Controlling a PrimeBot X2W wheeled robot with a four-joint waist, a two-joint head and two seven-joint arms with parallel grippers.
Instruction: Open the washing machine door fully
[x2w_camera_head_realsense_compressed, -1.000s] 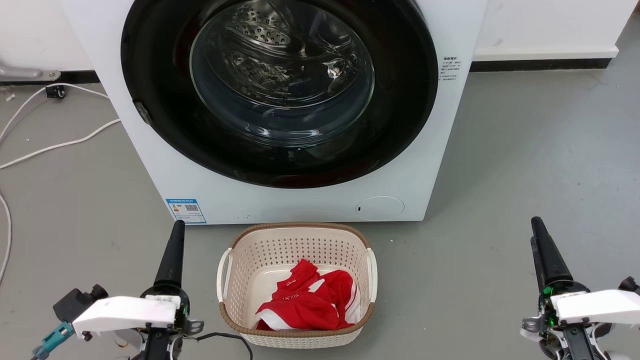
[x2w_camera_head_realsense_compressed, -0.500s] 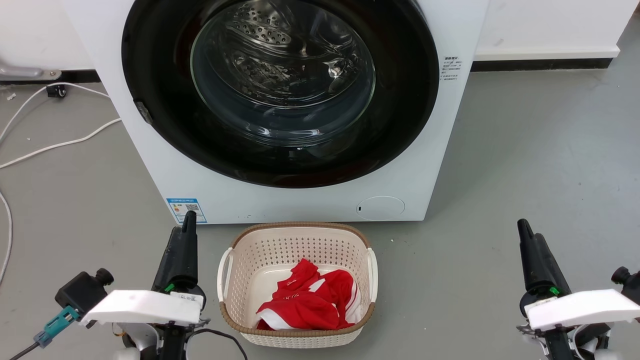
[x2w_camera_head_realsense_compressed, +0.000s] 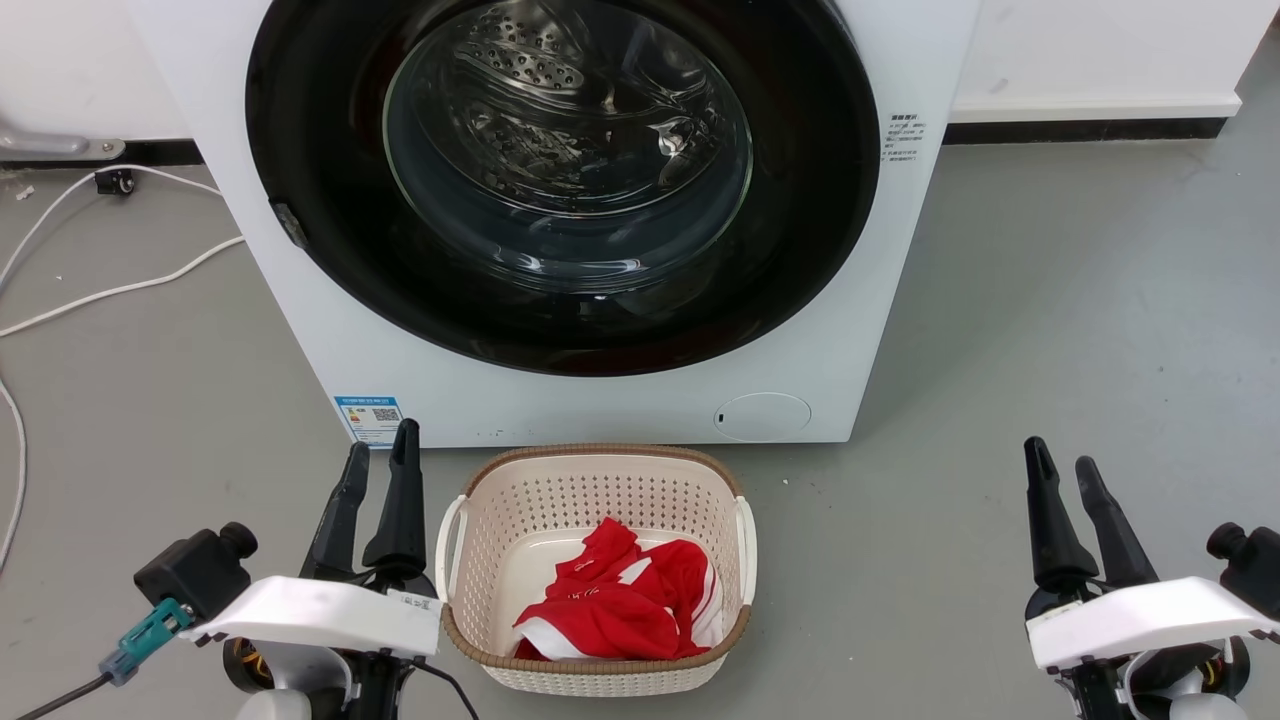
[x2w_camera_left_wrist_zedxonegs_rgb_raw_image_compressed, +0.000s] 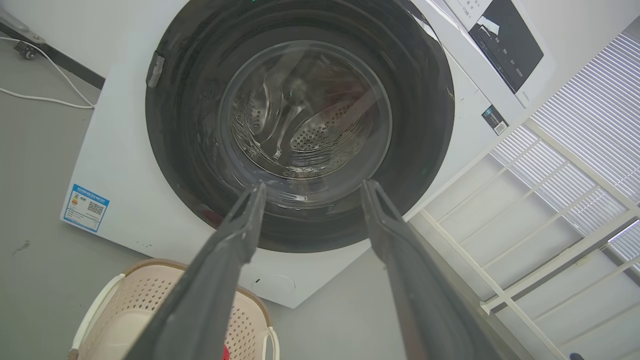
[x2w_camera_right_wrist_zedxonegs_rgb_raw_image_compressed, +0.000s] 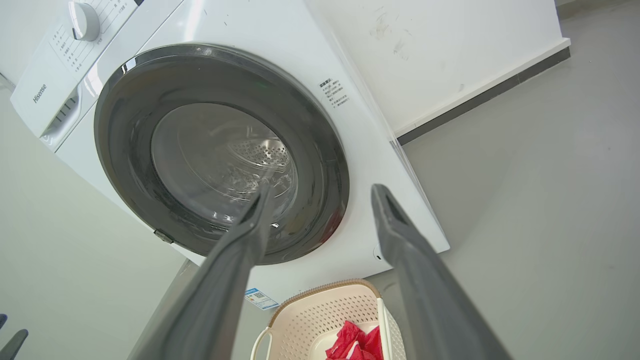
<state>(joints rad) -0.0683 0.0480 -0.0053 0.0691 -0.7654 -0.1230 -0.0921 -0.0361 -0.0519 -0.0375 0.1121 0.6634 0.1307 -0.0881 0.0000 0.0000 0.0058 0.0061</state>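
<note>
The washing machine door (x2w_camera_head_realsense_compressed: 565, 180) is closed, flush against the front of the washing machine (x2w_camera_head_realsense_compressed: 600, 405), which stands at the back edge of the grey floor (x2w_camera_head_realsense_compressed: 1050, 300) by the wall. The left gripper (x2w_camera_head_realsense_compressed: 381, 440) and right gripper (x2w_camera_head_realsense_compressed: 1059, 455) hover near the floor's front edge, well apart from the door, each with its fingers parted and holding nothing. Between them sits a cream basket (x2w_camera_head_realsense_compressed: 595, 462) with a red garment (x2w_camera_head_realsense_compressed: 610, 600). The left wrist view adds the machine's dark control panel (x2w_camera_left_wrist_zedxonegs_rgb_raw_image_compressed: 507, 37), and the right wrist view its dial (x2w_camera_right_wrist_zedxonegs_rgb_raw_image_compressed: 84, 20).
</note>
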